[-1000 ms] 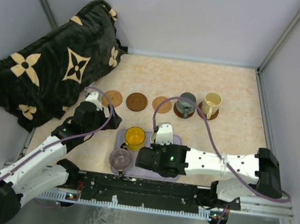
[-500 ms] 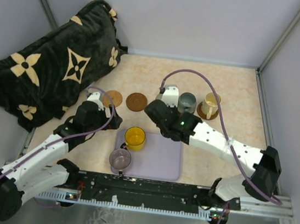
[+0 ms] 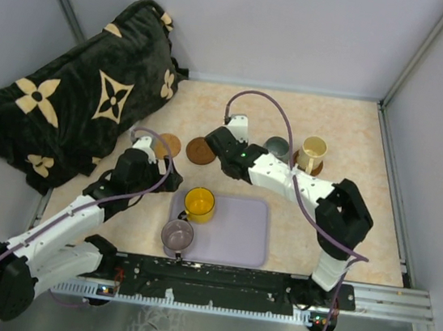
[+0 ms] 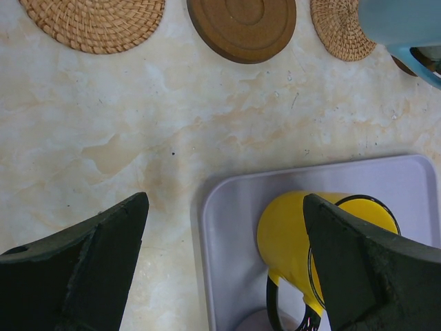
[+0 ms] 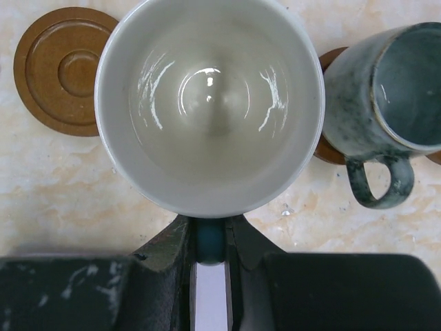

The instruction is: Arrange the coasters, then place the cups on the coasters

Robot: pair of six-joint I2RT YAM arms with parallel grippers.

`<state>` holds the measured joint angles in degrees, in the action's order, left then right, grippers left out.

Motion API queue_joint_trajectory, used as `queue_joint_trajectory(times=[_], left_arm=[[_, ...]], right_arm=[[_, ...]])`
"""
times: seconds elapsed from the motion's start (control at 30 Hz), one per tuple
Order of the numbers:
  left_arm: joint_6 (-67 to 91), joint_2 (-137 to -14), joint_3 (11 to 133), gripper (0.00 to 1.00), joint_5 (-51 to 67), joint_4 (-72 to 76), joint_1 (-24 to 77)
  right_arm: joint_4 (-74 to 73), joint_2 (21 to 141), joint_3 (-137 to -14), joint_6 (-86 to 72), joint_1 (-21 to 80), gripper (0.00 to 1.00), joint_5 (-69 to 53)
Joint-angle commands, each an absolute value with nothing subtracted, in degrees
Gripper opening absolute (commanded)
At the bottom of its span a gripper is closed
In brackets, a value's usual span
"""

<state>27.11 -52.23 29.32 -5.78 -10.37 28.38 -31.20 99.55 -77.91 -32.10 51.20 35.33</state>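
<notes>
My right gripper [image 5: 209,233] is shut on the light blue handle of the white cup [image 5: 209,103]. It holds the cup upright between a dark wooden coaster [image 5: 65,69] and the grey-green cup [image 5: 386,103], which stands on its own coaster [image 5: 329,150]. The woven coaster under the white cup is partly hidden. From above, the right gripper [image 3: 235,153] covers that cup. The cream cup [image 3: 313,151] stands on a coaster at the right end. My left gripper [image 4: 224,207] is open over the tray's corner, beside the yellow cup [image 4: 310,234]. The mauve cup [image 3: 177,235] is also on the tray.
The lavender tray [image 3: 233,232] lies in front of the arms' bases. Two woven coasters [image 4: 93,24] [image 4: 337,31] flank the wooden coaster [image 4: 241,27] in the back row. A dark patterned blanket [image 3: 82,106] fills the far left corner. Walls enclose the table.
My right arm has carried the white cup from the tray up to the back row, beside the grey-green cup. The left arm has barely shifted.
</notes>
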Motion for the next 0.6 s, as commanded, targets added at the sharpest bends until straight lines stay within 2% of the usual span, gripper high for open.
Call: queue_joint_trajectory(times=[0.0, 0.57], left_arm=[[26.33, -53.39, 30.74, 0.99, -4.23, -8.18, 28.49], [26.1, -55.99, 32.27, 0.99, -4.22, -8.36, 28.54]], right_arm=[[-25.89, 101.21, -84.95, -32.7, 49.21, 0.0, 35.76], [-27.31, 103.29, -84.84, -36.21, 46.5, 0.0, 32.98]])
